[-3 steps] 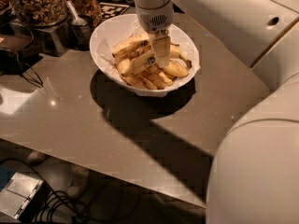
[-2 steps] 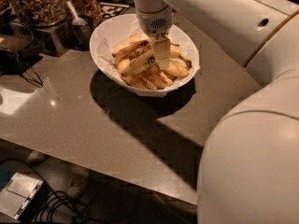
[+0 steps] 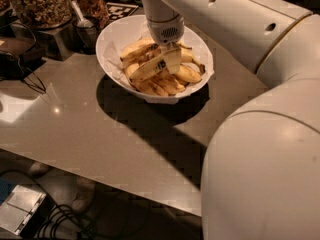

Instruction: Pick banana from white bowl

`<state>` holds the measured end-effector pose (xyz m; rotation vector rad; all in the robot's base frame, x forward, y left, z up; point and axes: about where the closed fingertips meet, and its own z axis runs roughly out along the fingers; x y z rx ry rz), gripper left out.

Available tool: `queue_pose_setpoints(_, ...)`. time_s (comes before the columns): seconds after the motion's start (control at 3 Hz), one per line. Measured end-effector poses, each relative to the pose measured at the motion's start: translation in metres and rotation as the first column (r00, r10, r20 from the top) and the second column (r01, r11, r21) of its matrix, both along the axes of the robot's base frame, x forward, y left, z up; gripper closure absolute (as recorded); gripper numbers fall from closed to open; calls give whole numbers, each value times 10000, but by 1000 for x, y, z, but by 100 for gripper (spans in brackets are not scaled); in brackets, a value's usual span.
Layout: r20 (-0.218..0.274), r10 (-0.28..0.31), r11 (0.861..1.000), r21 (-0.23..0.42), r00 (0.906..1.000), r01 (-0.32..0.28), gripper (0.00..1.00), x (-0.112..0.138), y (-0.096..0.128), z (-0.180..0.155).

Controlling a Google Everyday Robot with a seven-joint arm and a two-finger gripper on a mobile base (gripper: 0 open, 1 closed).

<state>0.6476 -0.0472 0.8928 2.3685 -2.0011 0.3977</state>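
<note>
- Compared with a second ago, noticed mainly the arm's bulky near segment [image 3: 260, 174] looming further over the near right corner of the surface [image 3: 75, 134]; found the pincer [image 3: 172, 61] hardly shifted, hanging low over the middle of the white bowl [image 3: 107, 39].
- Placed the white bowl close to the far edge of the surface and well apart from the near edge, with the jars near it toward the far left corner.
- Picked out the banana [image 3: 147, 70] by the dark oval sticker at mid-length: lying on top of the heap inside the white bowl, not under any other fruit.
- Read its long axis as a diagonal, from the near left side of the white bowl up toward the far right side, right end raised a little.
- Traced that raised right end straight to the tip of the pincer, touching it or tucked just under it; put the sticker just left of the pincer, and nearly all the length left of it and toward the near edge.
- Cannot tell whether the pincer is clenched on the banana or released.
- Judged the coming lift to hang on that off-centre contact: with a hold so near one end, expect the long left part to droop or swing.
- Counted one arm with one pincer; one white bowl; one stickered banana; at least five more bananas beneath, exact number lost in the overlap.
- Counted also two glass jars of nuts [image 3: 37, 1] [image 3: 92, 4], one metal scoop [image 3: 79, 15] and one black-and-white marker tag [image 3: 122, 9] by the far edge.
</note>
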Motion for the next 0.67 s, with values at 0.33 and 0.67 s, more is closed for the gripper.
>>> queue_pose_setpoints(0.33, 280, 82, 9998, 176, 9996, -87, 81, 8, 5, -1)
queue_pose_setpoints(0.67, 478, 134, 9994, 301, 9988, -149, 100, 13, 8, -1)
